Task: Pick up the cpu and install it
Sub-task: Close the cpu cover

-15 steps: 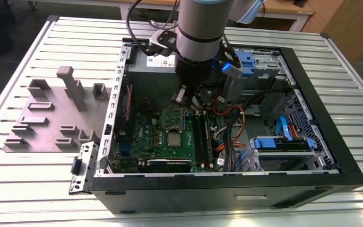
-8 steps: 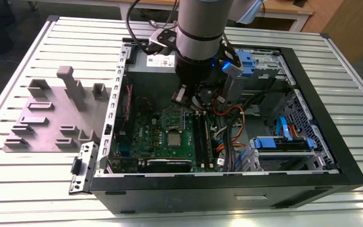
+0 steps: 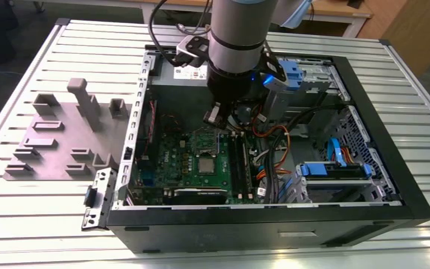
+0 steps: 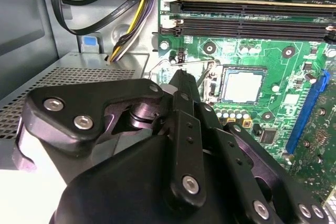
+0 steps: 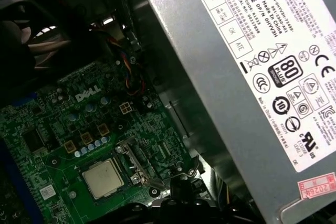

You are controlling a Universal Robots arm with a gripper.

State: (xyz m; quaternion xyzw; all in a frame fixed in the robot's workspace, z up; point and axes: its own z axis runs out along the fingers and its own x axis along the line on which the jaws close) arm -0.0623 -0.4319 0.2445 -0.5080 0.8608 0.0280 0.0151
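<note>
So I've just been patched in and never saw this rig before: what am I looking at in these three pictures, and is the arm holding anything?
The exterior view looks down on an open computer case lying on a slatted metal table, with one robot arm reaching into it. Both wrist views ride on the arm. The gripper is the black mechanism in the second wrist view; I see nothing in it. The cpu already sits in its socket on the green motherboard. The grey box with a white label is the power supply. A grey parts fixture lies at the exterior view's left.
</note>
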